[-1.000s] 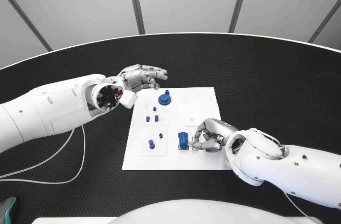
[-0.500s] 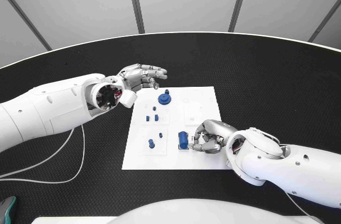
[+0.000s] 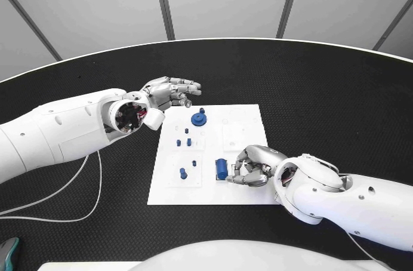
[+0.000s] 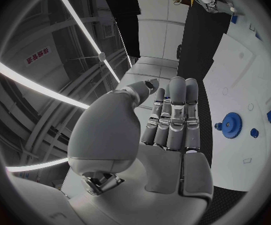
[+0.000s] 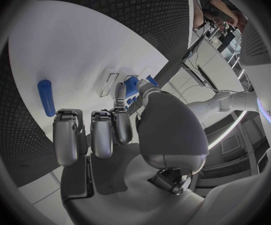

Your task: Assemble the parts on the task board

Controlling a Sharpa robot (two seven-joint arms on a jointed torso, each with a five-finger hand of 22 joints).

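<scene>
Right robot hand [image 3: 252, 166] has barely moved over the board [image 3: 245, 113], fingers curled and empty, blue block [image 3: 222, 168] upright just left; left robot hand [image 3: 172, 93] idle, empty, fingers loosely curled.

Round black table [image 3: 327, 92], textured top; pale grey panelled wall [image 3: 224, 11] behind, dark seams; possibly strip lights overhead.

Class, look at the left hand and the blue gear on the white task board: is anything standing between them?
Yes, a small blue peg. The left hand hovers off the task board's far left corner, holding nothing; the peg stands between it and the blue gear.
</scene>
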